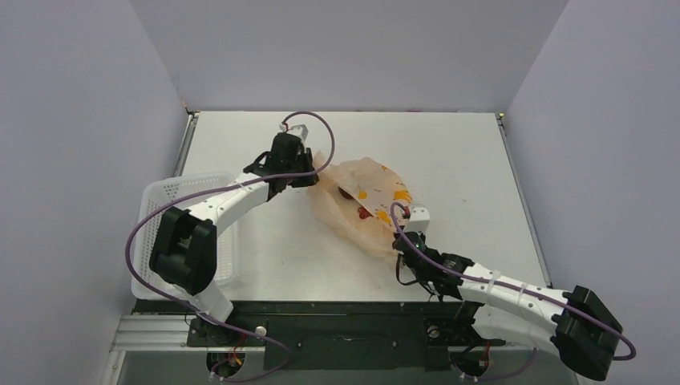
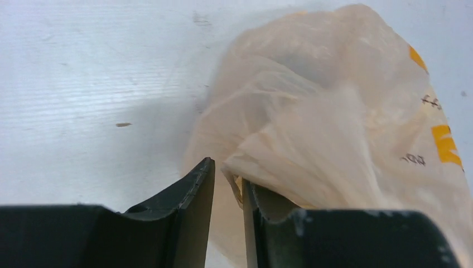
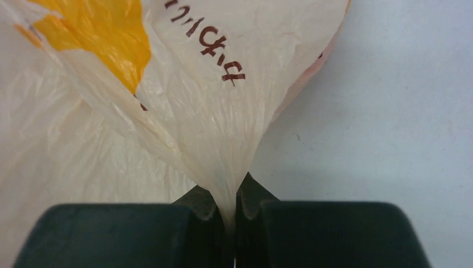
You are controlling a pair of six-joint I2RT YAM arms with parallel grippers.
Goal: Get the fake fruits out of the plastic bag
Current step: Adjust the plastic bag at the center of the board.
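The plastic bag (image 1: 365, 200) lies crumpled mid-table, peach-orange with yellow marks. Through its film show two of the fake fruits, a dark red one (image 1: 345, 192) and a brighter red one (image 1: 366, 213). My left gripper (image 1: 309, 178) is at the bag's left edge. In the left wrist view its jaws (image 2: 226, 173) stand a narrow gap apart, and a fold of the bag (image 2: 334, 111) lies in that gap against the right finger. My right gripper (image 1: 398, 241) is at the bag's near right corner. It (image 3: 228, 192) is shut on a gathered tuck of the bag (image 3: 212, 111).
A white mesh basket (image 1: 188, 208) stands at the left of the table, under the left arm. Grey walls close in the table on the left, back and right. Bare tabletop (image 1: 449, 152) lies behind and to the right of the bag.
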